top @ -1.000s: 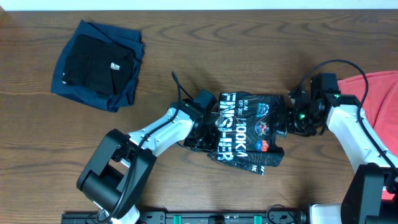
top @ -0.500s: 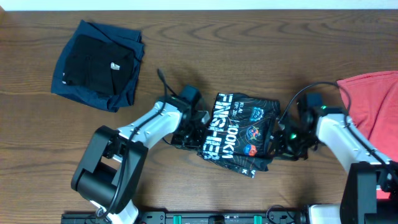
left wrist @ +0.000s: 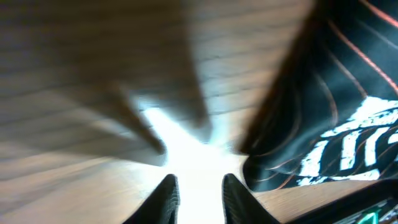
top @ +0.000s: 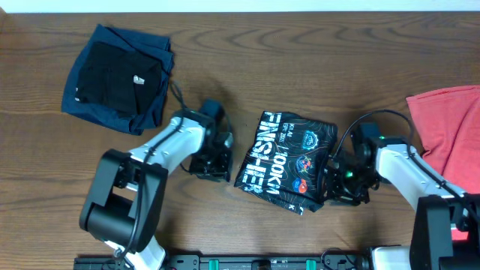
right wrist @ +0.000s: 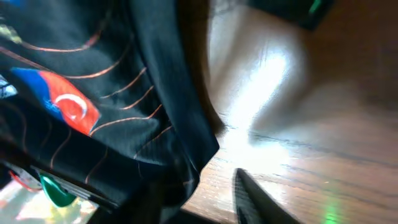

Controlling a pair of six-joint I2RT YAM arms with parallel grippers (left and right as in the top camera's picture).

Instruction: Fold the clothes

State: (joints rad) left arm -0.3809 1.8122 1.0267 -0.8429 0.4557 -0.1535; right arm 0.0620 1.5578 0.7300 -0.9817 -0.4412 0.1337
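Note:
The black jersey [top: 285, 160] lies folded in the middle of the table, white lettering and orange contour lines facing up. My left gripper [top: 218, 166] sits just off its left edge. In the left wrist view the left gripper [left wrist: 199, 196] stands open over bare wood, and the jersey [left wrist: 336, 118] is off to the right, apart from the fingers. My right gripper [top: 330, 187] is at the jersey's lower right corner. There the right gripper [right wrist: 205, 196] is open, with the jersey's hem [right wrist: 155, 124] beneath its left finger and the right finger [right wrist: 255, 199] clear on the wood.
A folded navy and black pile [top: 116, 79] lies at the back left. A red T-shirt [top: 450, 131] is spread at the right edge, behind my right arm. A black rail [top: 262, 262] runs along the front of the table.
My left gripper let go of the jersey, opened and drew back to the left. My right gripper slid down the jersey's right side toward the front. The jersey shifted slightly forward and left.

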